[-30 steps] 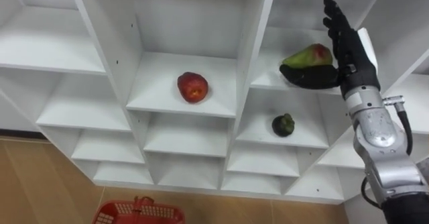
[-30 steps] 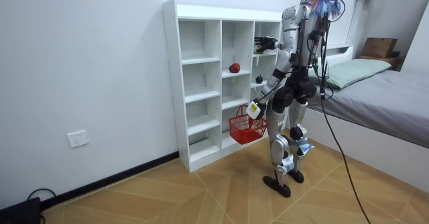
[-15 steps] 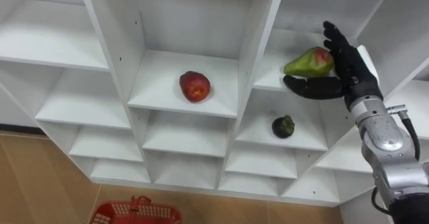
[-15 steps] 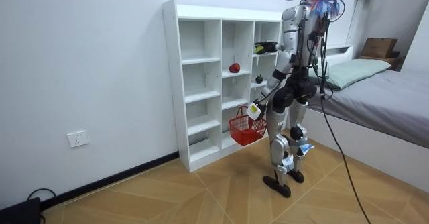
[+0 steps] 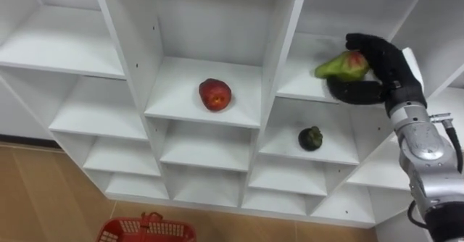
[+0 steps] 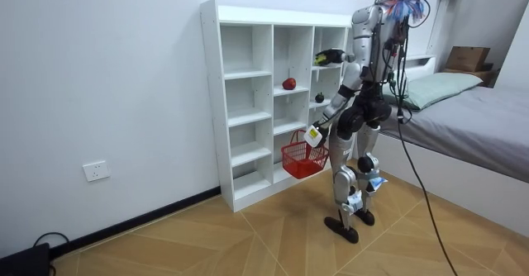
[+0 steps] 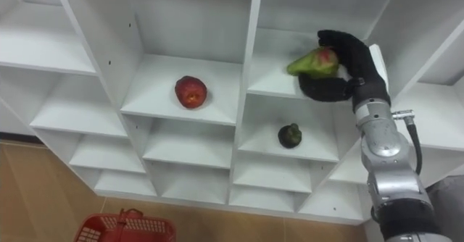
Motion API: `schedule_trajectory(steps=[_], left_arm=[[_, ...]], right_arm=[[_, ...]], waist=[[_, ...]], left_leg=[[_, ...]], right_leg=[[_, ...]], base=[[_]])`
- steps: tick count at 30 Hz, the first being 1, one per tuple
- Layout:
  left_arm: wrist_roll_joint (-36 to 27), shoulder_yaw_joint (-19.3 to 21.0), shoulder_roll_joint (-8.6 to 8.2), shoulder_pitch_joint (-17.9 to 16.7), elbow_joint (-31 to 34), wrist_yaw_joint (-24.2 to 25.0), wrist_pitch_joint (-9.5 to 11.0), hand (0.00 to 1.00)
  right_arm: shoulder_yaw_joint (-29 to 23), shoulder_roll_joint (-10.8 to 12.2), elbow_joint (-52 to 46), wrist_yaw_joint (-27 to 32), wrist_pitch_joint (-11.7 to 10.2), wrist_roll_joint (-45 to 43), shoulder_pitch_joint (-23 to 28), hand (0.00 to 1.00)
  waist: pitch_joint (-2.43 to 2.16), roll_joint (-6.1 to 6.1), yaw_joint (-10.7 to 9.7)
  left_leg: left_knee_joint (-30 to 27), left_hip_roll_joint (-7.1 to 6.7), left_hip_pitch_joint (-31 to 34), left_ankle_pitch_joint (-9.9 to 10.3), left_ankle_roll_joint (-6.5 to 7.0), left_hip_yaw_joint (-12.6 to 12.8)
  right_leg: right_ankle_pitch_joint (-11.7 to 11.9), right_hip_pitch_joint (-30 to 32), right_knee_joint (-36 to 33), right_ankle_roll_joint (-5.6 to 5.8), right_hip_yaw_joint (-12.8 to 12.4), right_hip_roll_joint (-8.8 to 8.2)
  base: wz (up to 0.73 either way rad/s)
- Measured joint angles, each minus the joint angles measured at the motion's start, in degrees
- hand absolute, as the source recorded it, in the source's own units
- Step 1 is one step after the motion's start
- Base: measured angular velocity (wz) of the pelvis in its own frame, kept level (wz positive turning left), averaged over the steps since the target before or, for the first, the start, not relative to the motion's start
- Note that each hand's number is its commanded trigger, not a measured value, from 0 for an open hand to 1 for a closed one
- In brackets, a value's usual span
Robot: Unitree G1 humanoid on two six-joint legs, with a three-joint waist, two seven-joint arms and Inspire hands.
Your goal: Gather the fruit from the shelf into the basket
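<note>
1. The white closet [image 5: 279,39] is standing against the wall with its open compartments facing the robot, which is standing close in front of its right-hand columns.
2. A red apple [image 5: 215,95] is lying alone on the shelf of a middle-column compartment, well apart from both hands.
3. In the column to the right of it, a small dark green fruit [image 5: 310,138] is sitting on its own shelf, in the compartment directly below the one the right hand is reaching into.
4. A green pear with a red blush [image 5: 339,67] is showing at the front of that upper compartment, tilted, with its narrow end pointing toward the view's left.
5. The right arm is reaching up and forward from the lower right, with the wrist just outside the compartment's front edge.
6. The right hand [image 5: 389,69] is closing around the pear: its fingers [image 5: 364,43] are curling over the top of the fruit and the thumb is lying beneath it.
7. I cannot tell whether the pear is resting on the shelf or is lifted just clear of it.
8. A red basket [image 5: 145,230] is hanging low in front of the closet's bottom shelves, off the floor.
9. The left hand [image 6: 315,135] is carrying the basket by its handle at about hip height, with the arm bent forward.
10. What the basket is holding cannot be made out.
</note>
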State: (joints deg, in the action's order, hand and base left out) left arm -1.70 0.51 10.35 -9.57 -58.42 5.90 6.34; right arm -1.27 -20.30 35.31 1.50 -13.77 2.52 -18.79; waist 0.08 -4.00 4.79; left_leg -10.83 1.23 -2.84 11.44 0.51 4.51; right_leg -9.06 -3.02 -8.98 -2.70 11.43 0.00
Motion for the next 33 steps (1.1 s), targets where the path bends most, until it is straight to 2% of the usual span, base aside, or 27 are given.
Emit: schedule_trajectory(steps=[6, 10, 17, 21, 28, 33], left_arm=[[0.0, 0.0, 0.01, 0.0, 0.0, 0.0, 0.0, 1.00], [0.0, -0.1, 0.01, 0.1, 0.0, 0.0, 0.0, 1.00], [0.0, -0.1, 0.02, 0.2, 0.3, 0.1, 0.0, 1.00], [-0.3, -0.9, 0.09, 0.5, 0.3, 0.1, 0.0, 1.00], [0.0, -1.3, 0.18, 1.4, 0.3, -0.2, 0.3, 1.00], [0.0, -1.6, 0.11, 1.5, 0.3, -0.3, 0.4, 1.00]], right_arm=[[-0.4, -0.1, 0.5, 0.4, 0.0, -0.2, -0.2, 1.00], [-0.3, -0.1, 0.6, 0.4, 0.1, -0.3, -0.2, 1.00], [0.2, 0.1, -0.3, -0.7, 0.2, -1.6, -0.1, 1.00], [0.7, 0.1, -1.5, -0.9, 0.7, -1.3, -0.1, 1.00], [2.9, 0.3, -10.3, -1.1, 1.4, -1.5, 4.9, 1.00], [4.9, 0.5, -20.5, -2.9, 1.4, -2.8, 11.8, 1.00]], waist=[[0.04, -0.48, 0.0], [0.30, -0.89, 0.2], [0.57, -0.74, 0.2], [0.56, -0.68, 0.0], [0.40, -0.55, -0.4], [-0.27, 0.45, -0.9]], left_leg=[[0.0, -0.01, -0.1, 0.0, 0.00, 0.0], [0.1, -0.01, -0.1, 0.0, -0.01, 0.0], [0.1, -0.05, 0.3, 0.0, -0.02, 0.0], [0.1, -0.06, 0.2, 0.0, -0.02, 0.0], [0.2, 0.05, 0.2, 0.0, -0.02, 0.9], [0.4, 0.11, 0.2, 0.0, -0.02, 1.2]], right_leg=[[0.0, 0.0, 0.0, 0.00, 0.0, 0.00], [0.0, 0.0, 0.2, 0.00, 0.0, 0.02], [0.0, 0.1, 0.2, 0.01, 0.1, 0.00], [0.0, 0.1, 0.2, 0.01, 0.1, 0.02], [0.0, 0.4, 0.1, 0.01, -0.5, 0.10], [0.0, 1.1, -0.6, 0.00, -1.2, 0.07]], base=[[0.00], [0.00], [0.00], [0.00], [-0.04], [-0.08]])
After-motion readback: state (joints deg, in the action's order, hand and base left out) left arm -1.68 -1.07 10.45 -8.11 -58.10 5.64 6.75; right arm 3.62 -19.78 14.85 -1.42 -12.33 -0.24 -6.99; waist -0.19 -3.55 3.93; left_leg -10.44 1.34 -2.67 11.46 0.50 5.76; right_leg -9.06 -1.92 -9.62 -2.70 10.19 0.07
